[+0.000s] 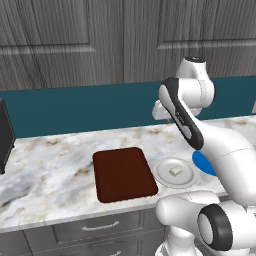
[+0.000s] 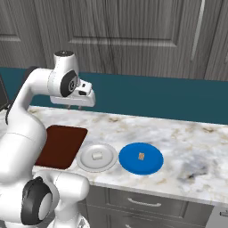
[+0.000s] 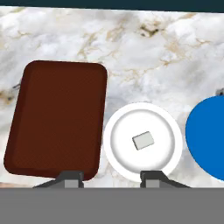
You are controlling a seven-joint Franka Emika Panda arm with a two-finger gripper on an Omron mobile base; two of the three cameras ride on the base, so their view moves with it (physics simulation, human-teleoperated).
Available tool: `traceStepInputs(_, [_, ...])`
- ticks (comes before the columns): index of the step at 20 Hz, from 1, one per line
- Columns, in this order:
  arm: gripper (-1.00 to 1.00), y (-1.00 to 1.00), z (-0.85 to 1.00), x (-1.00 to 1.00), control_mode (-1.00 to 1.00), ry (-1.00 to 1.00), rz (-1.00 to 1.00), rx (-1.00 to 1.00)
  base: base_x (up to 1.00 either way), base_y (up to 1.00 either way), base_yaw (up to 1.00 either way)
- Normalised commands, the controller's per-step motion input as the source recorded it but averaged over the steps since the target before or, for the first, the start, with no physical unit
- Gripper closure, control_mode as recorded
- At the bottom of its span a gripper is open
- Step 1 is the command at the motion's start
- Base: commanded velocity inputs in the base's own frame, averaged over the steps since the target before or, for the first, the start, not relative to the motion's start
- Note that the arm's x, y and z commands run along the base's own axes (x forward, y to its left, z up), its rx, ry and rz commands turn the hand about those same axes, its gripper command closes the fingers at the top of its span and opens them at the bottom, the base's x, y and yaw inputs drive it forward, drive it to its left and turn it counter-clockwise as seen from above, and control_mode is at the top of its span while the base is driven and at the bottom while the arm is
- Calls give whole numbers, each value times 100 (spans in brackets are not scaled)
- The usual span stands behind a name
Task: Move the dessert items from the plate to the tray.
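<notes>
One small cream-white dessert piece (image 1: 175,171) (image 2: 96,156) (image 3: 143,140) lies in the middle of the round pale plate (image 1: 162,172) (image 2: 84,158) (image 3: 118,140). Just left of the plate lies the dark reddish-brown tray (image 1: 124,173) (image 2: 60,144) (image 3: 57,118), with nothing on it. My gripper (image 2: 73,107) (image 3: 111,178) hangs high above the counter, behind the tray and plate, pointing down. It is open, its two dark fingertips (image 3: 72,177) far apart and holding nothing.
A flat bright blue disc (image 1: 201,162) (image 2: 141,158) (image 3: 208,135) sits right of the plate, with a tiny tan piece (image 2: 141,156) on it. A black appliance (image 1: 5,135) stands at the far left. The marble counter's front edge (image 1: 75,215) runs close to the tray and plate.
</notes>
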Motion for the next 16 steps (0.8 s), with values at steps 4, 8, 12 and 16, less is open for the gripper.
traceStepInputs(4, [-100, 0, -12, -21, -100, 0, -2, 0, 0, 0, 0])
traceStepInputs(8, [-100, -5, -25, -12, -100, 3, -1, 0, 0, 0, 0])
traceStepInputs(12, [-100, -49, -54, 1, -100, 3, -2, -1, 0, 0, 0])
traceStepInputs(16, [-100, -80, -55, 15, -100, 0, -8, -3, 0, 0, 0])
